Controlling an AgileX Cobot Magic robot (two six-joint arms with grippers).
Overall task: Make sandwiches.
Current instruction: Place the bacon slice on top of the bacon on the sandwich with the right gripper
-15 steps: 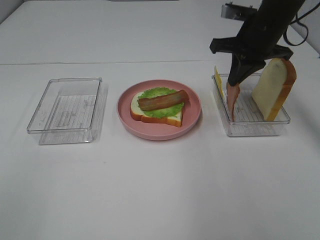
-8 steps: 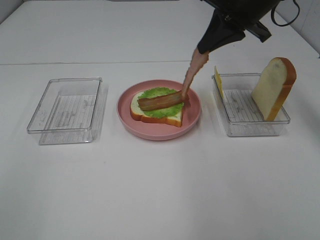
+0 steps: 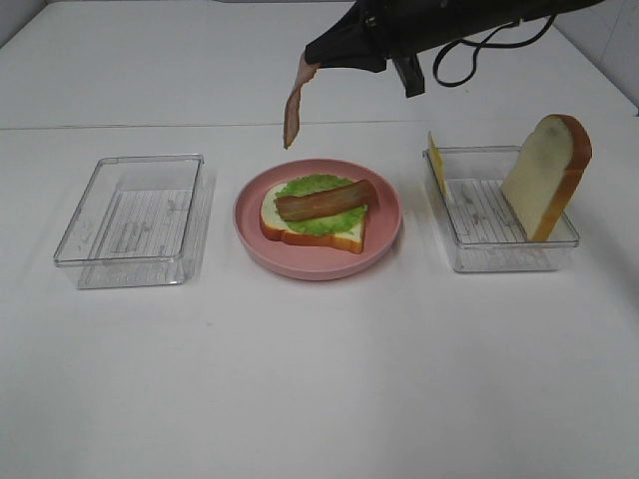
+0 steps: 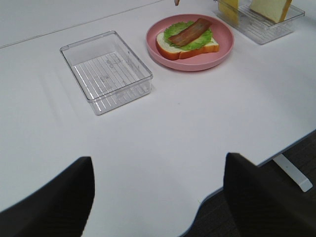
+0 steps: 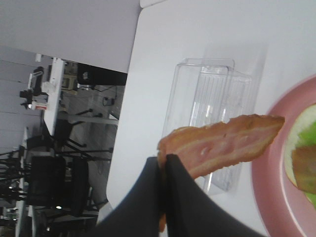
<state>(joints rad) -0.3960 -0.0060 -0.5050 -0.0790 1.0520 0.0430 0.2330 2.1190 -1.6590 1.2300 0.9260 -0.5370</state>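
Note:
A bread slice with green lettuce and one bacon strip (image 3: 324, 200) lies on the round pink plate (image 3: 384, 244); it also shows in the left wrist view (image 4: 187, 35). My right gripper (image 3: 318, 55) is shut on a second bacon strip (image 3: 294, 105) that hangs above the plate's far left edge, seen close in the right wrist view (image 5: 222, 145). Another bread slice (image 3: 547, 175) leans upright in the right clear tray (image 3: 499, 254), with a yellow cheese slice (image 3: 435, 155) at its left wall. My left gripper's fingers (image 4: 47, 202) stand wide apart, empty, over the table's near edge.
An empty clear tray (image 3: 135, 210) stands left of the plate. The table's front edge (image 4: 232, 182) runs close under the left gripper. Black cables (image 3: 469, 50) trail from the right arm above the back of the table.
My right gripper lifted the bacon strip out of the right tray and carried it left, past the plate's right side to above its far left edge.

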